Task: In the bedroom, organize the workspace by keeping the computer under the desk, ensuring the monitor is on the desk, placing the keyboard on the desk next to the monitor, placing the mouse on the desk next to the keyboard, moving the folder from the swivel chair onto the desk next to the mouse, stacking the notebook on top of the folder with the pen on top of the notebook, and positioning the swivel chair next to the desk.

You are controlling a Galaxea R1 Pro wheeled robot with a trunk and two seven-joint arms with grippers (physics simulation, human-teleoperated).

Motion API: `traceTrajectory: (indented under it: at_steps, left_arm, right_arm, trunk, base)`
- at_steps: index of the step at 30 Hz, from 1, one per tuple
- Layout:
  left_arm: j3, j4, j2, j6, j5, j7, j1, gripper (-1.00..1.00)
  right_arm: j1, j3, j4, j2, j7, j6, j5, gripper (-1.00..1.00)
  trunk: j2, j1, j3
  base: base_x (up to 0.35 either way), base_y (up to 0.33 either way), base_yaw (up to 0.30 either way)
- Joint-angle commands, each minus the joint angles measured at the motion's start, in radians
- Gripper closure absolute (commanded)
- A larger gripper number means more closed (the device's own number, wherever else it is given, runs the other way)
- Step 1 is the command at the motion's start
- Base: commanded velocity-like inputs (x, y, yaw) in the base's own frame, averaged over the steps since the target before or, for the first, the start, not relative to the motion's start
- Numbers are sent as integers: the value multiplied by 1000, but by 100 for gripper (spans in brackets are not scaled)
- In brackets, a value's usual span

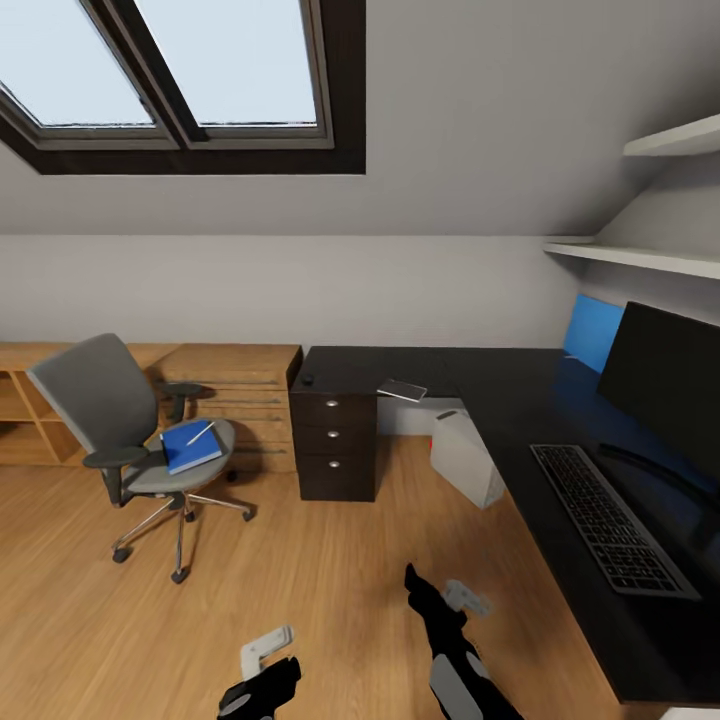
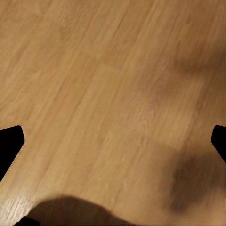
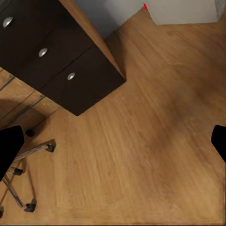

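The bright blue flat folder, a thin white pen lying on it, sits on the grey upholstered swivel chair, well apart from the glossy black L-shaped worktop. Both the left gripper and right gripper hang spread wide and empty over the wooden floor. Fetching the folder looks next, which calls for approaching the chair.

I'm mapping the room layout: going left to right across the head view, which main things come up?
Swivel chair carrying the folder → black drawer unit → computer → keyboard → monitor.
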Motion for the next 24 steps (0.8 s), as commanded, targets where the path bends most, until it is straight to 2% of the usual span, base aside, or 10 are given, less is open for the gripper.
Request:
traceTrajectory:
  at_steps: [1,6,8,10,11,12,14,16,19,24]
  left_arm:
    - [-5,8,1,-11,3,6,-1,-100]
    - [-29,110,-1,-69,6,2,-1,-100]
    - [-54,176,-2,-78,8,1,-1,-100]
    - [-91,303,-4,-87,7,-1,-1,-100]
    - [-99,335,-5,-91,6,-4,-1,-100]
    - [-113,389,-8,-109,5,-12,-1,-100]
    - [-123,425,-12,-144,5,-21,-1,-100]
    - [-132,458,-16,-215,6,-33,-1,-100]
    - [-138,483,-18,-306,8,-44,-1,-100]
    - [-140,533,-18,-346,8,-64,-1,-100]
  right_arm:
    - [-2,13,11,0,-6,-8,-4,-100]
    - [-4,40,117,0,-7,-71,1,-100]
    - [-4,44,194,0,-7,-114,1,-100]
    - [-4,47,292,0,-6,-166,2,-100]
    - [-4,47,311,0,-6,-177,3,-100]
    - [-4,48,339,0,-5,-198,3,-100]
    - [-4,48,359,0,-5,-211,4,-100]
    - [-4,51,382,0,-5,-226,9,-100]
    - [-4,58,431,0,-5,-257,44,-100]
    - [-3,62,496,0,-3,-329,146,-100]
  trunk:
    - [-1,0,-1]
    - [-1,0,-1]
    - [13,-8,5]
    - [27,-15,11]
    - [34,-19,15]
    - [41,-23,18]
    - [55,-31,24]
    - [69,-38,30]
    - [90,-50,40]
    - [125,-69,55]
  base:
    - [22,7,0]
    - [9,3,0]
    - [3,1,0]
    - [1,0,0]
    - [0,0,0]
    - [0,0,0]
    - [0,0,0]
    - [0,0,0]
    - [0,0,0]
    - [0,0,0]
